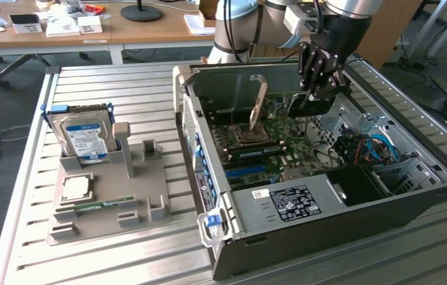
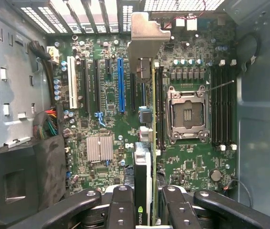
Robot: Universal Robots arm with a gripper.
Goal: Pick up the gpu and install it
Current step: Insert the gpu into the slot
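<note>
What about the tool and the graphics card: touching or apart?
Touching. The wrist view shows the tool clamped on both faces of the graphics card, which it holds edge-on.

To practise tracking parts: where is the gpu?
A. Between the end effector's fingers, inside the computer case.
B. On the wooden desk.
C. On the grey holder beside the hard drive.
A: the gpu stands edge-on in the grip of the end effector, over the motherboard inside the case.

gpu (image 2: 142, 171) end — behind tool (image 2: 147, 202)
</note>
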